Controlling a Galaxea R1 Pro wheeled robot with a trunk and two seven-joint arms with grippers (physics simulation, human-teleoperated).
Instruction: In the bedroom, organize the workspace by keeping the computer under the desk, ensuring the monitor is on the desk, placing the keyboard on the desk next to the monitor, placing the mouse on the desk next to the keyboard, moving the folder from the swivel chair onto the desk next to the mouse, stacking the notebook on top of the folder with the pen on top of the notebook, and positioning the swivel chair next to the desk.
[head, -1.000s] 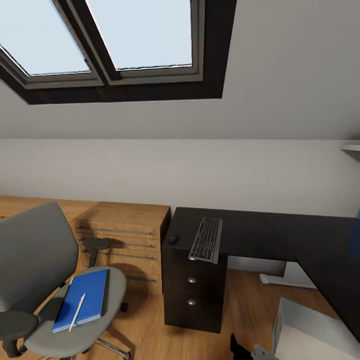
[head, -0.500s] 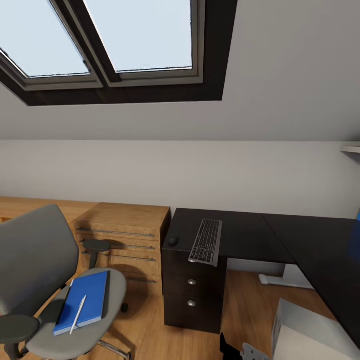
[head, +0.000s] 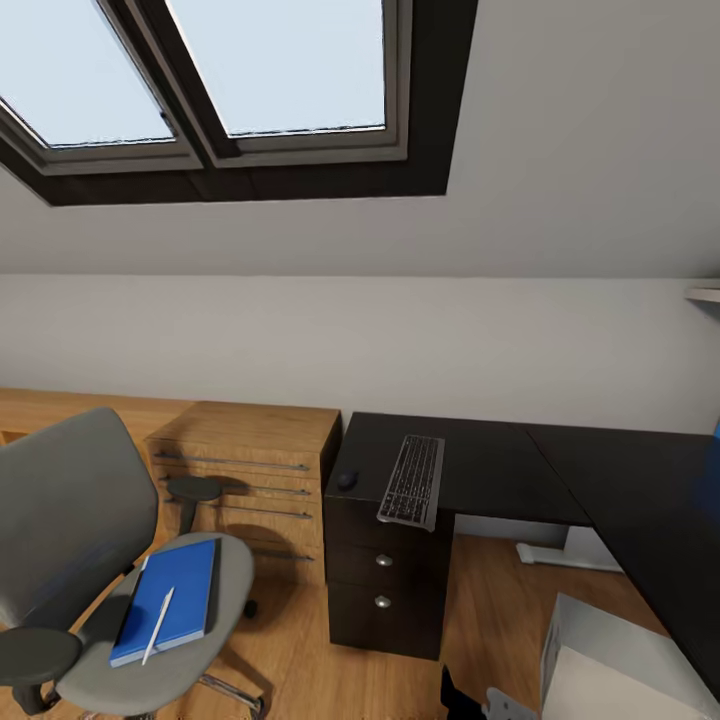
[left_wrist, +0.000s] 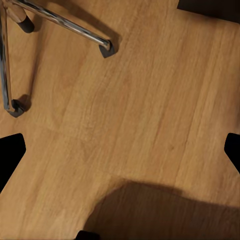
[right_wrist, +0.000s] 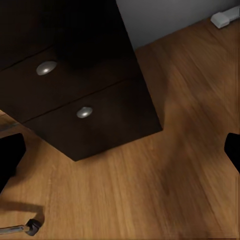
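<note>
The grey swivel chair (head: 75, 520) stands at the left, apart from the black desk (head: 490, 465). On its seat lies the blue folder (head: 170, 598) with a white pen (head: 155, 625) across it; I cannot tell a notebook apart from the folder. The keyboard (head: 412, 480) lies at the desk's front edge above the drawers, with the dark mouse (head: 346, 480) just left of it. The pale computer (head: 610, 670) stands on the floor at the lower right. The monitor is out of view. My left gripper (left_wrist: 120, 152) hangs open over bare floor near the chair's chrome base (left_wrist: 60, 22). My right gripper (right_wrist: 120, 150) is open, facing the desk's drawers (right_wrist: 75, 95).
A low light-wood cabinet (head: 250, 470) sits between chair and desk, against the wall. A white object (head: 565, 552) lies on the floor under the desk. A dark part of my right arm (head: 460, 692) shows at the bottom edge. Wood floor (head: 290, 640) lies open between chair and drawers.
The head view has shifted slightly. The dark arm part at the bottom edge has slid a little to the left. The chair, folder, keyboard and mouse have not moved.
</note>
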